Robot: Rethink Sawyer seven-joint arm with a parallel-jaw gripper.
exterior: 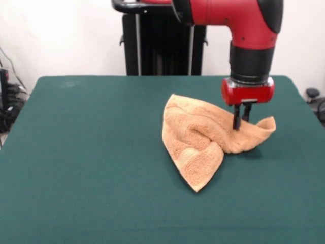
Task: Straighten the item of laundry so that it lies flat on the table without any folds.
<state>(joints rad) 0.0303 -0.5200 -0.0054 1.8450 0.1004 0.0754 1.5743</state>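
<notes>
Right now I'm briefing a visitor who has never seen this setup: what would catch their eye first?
The red arm coming down from the top right, its gripper pressed into the towel. Next, the towel itself: orange-tan, crumpled and folded, lying right of centre on the green table, with one corner lifted at its right end beside the gripper.
</notes>
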